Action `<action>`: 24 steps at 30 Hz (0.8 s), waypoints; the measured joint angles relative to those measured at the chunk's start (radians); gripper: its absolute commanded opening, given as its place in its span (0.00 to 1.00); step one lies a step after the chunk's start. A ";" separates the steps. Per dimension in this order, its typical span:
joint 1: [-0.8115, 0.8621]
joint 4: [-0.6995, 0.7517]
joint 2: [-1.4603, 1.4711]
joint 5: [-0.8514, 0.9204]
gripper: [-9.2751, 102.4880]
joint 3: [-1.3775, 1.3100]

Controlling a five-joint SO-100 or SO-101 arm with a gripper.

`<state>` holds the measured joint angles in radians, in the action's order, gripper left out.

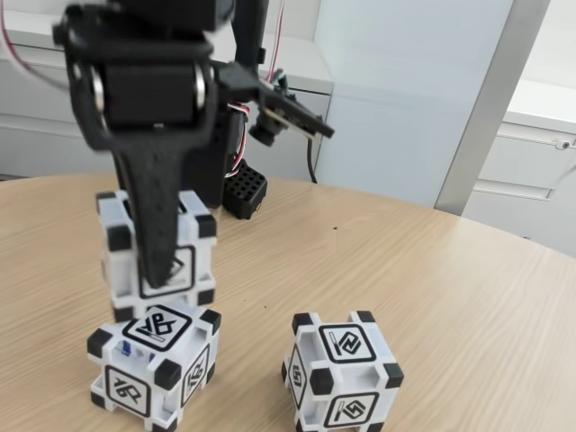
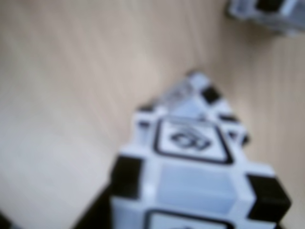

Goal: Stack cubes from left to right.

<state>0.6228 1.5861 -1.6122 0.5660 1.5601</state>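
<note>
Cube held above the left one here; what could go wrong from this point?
1. The held cube looks offset toward the back of the lower cube, so it may land overhanging and tip off.
2. The pincer opening could drag or nudge it.
3. A falling cube could knock the right cube.

Black gripper (image 1: pixel 160 270), clamped on a white cube (image 1: pixel 157 256) with black corner blocks. Same white, black-cornered, black-framed glyph faces on the cube (image 1: pixel 155 360) just below it and the cube (image 1: pixel 342 369) beside. Pale wood-grain table (image 1: pixel 432 288) beneath.
</note>
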 measured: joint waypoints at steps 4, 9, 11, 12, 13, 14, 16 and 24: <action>-0.003 0.002 -0.014 -0.005 0.28 0.000; -0.003 -0.008 -0.014 -0.005 0.28 0.000; -0.003 -0.008 -0.014 -0.005 0.28 0.000; -0.003 -0.008 -0.014 -0.005 0.28 0.000; -0.003 -0.008 -0.014 -0.005 0.28 0.000; -0.003 -0.008 -0.014 -0.005 0.28 0.000; -0.003 -0.008 -0.014 -0.005 0.28 0.000; -0.003 -0.080 -0.014 -0.017 0.28 0.000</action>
<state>0.6197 1.5064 -1.6260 0.5492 1.5601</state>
